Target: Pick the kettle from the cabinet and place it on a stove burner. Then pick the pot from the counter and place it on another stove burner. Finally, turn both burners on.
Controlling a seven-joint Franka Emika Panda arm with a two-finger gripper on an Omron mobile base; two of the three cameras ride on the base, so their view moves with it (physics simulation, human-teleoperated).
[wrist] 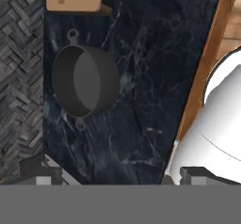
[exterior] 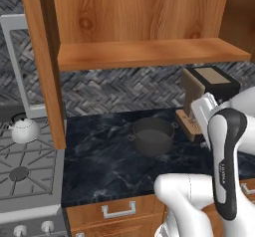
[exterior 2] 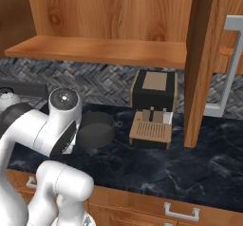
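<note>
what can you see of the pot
The pot is wide, low, round and dark grey with a dull, metal-like look. It has no lid and looks empty. Two small loop handles stick out from opposite sides of the rim. It stands upright on the black veined counter, apart from the backsplash and just left of the wood-and-black appliance, not touching it. Nothing else touches it; the gripper hangs open above the counter, short of the pot.

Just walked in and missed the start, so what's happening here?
A white robot arm is partway through setting up the stove. The kettle already sits on a back burner of the range. The pot still rests on the black counter, untouched. The gripper hangs open above it, holding nothing.
</note>
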